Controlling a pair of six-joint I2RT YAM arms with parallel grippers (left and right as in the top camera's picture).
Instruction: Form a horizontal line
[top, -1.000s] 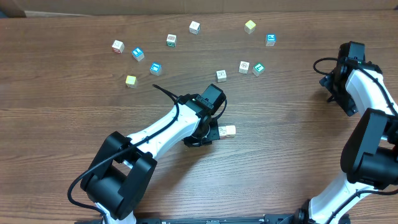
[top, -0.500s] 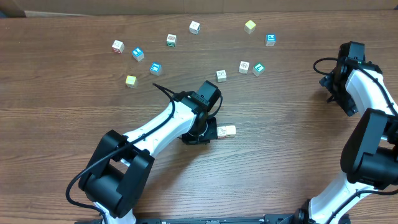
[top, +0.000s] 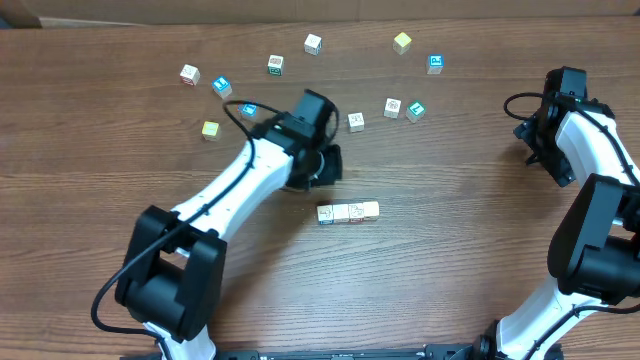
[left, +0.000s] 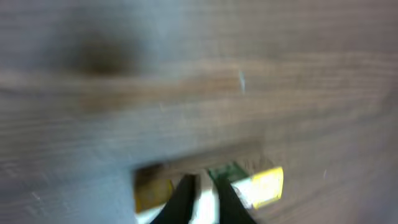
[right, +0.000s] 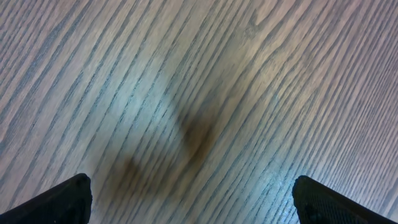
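Overhead: horizontal line (top: 348, 212) lies apart from left fingers (left: 179, 204), barely parted, empty.

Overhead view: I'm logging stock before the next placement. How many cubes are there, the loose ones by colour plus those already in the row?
Loose white cubes: 5
Loose blue cubes: 3
Loose green cubes: 1
Loose yellow cubes: 2
Cubes in the horizontal line: 4, as far as this view shows
Total: 15
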